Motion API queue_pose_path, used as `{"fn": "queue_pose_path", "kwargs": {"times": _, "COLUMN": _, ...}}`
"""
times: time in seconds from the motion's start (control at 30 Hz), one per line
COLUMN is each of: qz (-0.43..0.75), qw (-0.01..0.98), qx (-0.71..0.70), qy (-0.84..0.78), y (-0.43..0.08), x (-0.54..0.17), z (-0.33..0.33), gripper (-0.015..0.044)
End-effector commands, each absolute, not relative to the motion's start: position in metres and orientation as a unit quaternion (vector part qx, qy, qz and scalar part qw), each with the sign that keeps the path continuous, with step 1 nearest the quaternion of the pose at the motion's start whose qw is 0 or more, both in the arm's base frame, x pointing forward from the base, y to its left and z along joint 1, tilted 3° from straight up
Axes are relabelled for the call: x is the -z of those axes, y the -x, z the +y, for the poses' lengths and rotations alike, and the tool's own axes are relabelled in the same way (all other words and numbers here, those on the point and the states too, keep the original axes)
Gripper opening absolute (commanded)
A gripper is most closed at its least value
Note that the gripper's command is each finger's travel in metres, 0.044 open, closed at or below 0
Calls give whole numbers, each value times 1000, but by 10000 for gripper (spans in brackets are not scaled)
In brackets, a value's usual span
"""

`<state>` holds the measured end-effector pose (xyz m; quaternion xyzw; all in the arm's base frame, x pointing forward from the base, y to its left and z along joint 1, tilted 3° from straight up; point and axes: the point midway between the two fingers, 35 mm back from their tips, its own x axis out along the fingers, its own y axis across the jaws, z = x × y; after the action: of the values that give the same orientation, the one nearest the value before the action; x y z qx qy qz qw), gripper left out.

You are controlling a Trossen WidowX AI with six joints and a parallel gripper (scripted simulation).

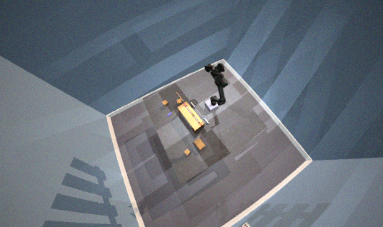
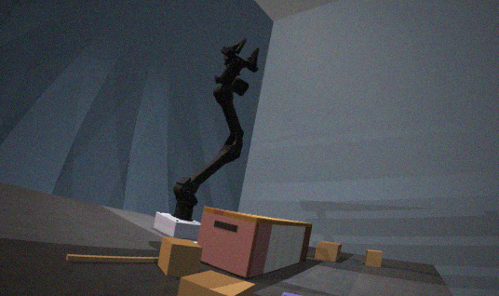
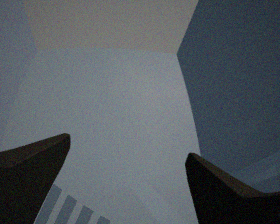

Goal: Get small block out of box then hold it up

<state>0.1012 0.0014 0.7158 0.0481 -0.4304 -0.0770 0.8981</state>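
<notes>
The table (image 1: 261,150) lies far below the gripper. On it the box (image 2: 252,244) sits just in front of the arm's base (image 2: 175,224), with four tan cubes (image 2: 179,256) and a thin stick (image 2: 110,257) scattered around it. The arm (image 2: 226,140) reaches up high — gripper (image 2: 247,50) wide apart, holding nothing, aimed at the wall. The block cannot be made out inside the box.
</notes>
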Motion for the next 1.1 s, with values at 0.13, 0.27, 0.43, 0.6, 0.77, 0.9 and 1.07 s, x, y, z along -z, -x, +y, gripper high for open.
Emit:
{"fn": "queue_pose_path", "kwargs": {"times": 0.13, "qz": -456, "qw": 882, "qx": 95, "qy": -71, "y": -85, "x": -717, "z": -38, "gripper": 400}}
{"fn": "queue_pose_path", "kwargs": {"times": 0.27, "qz": -466, "qw": 869, "qx": 129, "qy": -100, "y": -79, "x": -710, "z": -88, "gripper": 400}}
{"fn": "queue_pose_path", "kwargs": {"times": 0.43, "qz": -460, "qw": 866, "qx": 157, "qy": -120, "y": -87, "x": -698, "z": -125, "gripper": 400}}
{"fn": "queue_pose_path", "kwargs": {"times": 0.6, "qz": -428, "qw": 870, "qx": 198, "qy": -143, "y": -108, "x": -675, "z": -167, "gripper": 400}}
{"fn": "queue_pose_path", "kwargs": {"times": 0.77, "qz": -371, "qw": 884, "qx": 225, "qy": -174, "y": -146, "x": -642, "z": -200, "gripper": 400}}
{"fn": "queue_pose_path", "kwargs": {"times": 0.9, "qz": -314, "qw": 899, "qx": 236, "qy": -191, "y": -182, "x": -613, "z": -215, "gripper": 400}}
{"fn": "queue_pose_path", "kwargs": {"times": 1.07, "qz": -247, "qw": 916, "qx": 253, "qy": -188, "y": -217, "x": -581, "z": -224, "gripper": 400}}
